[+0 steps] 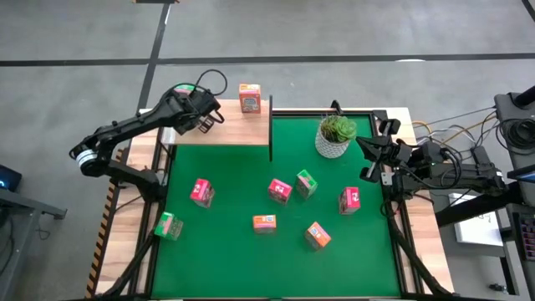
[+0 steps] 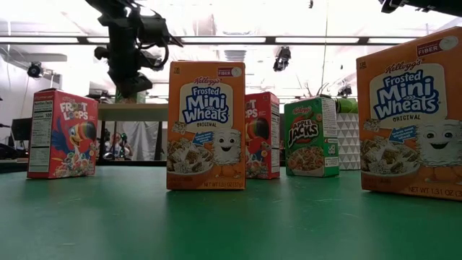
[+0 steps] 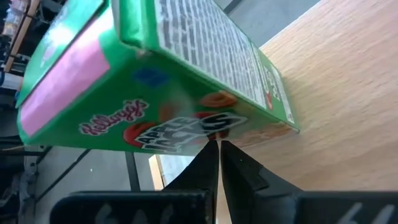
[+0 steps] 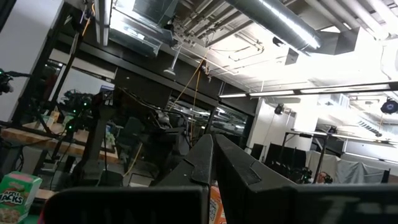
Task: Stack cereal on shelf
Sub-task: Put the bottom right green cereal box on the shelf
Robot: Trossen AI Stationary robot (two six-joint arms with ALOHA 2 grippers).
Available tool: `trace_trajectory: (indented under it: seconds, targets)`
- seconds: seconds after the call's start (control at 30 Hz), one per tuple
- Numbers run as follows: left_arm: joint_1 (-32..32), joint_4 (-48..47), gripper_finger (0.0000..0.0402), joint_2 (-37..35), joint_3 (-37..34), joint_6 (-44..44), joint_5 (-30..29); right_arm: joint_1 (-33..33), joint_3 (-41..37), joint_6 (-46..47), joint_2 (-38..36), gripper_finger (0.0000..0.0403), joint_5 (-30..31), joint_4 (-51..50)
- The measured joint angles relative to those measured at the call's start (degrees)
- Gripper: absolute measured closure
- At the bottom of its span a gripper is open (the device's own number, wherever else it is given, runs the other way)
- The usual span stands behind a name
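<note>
Apple Jacks box (image 3: 155, 81), nearest our left wrist camera, stands upright on the shelf (image 1: 219, 130) near its edge before our left gripper (image 3: 214, 146), fingers together; we judge a nudge could tip it off.

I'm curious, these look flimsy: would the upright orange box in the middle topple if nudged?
Probably, if pushed high: the orange box stands taller than wide on a narrow base. It looks like thin cardboard, so likely light and dentable. Pushed low, it might slide on the mat.
</note>
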Motion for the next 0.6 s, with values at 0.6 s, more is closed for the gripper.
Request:
trace_trajectory:
  seconds: [0.6]
  targets:
    - [0.5, 1.7, 0.0400, 0.1, 0.0, 0.1, 1.4, 0.0, 0.0, 0.0, 0.0, 0.0394, 0.0, 0.0]
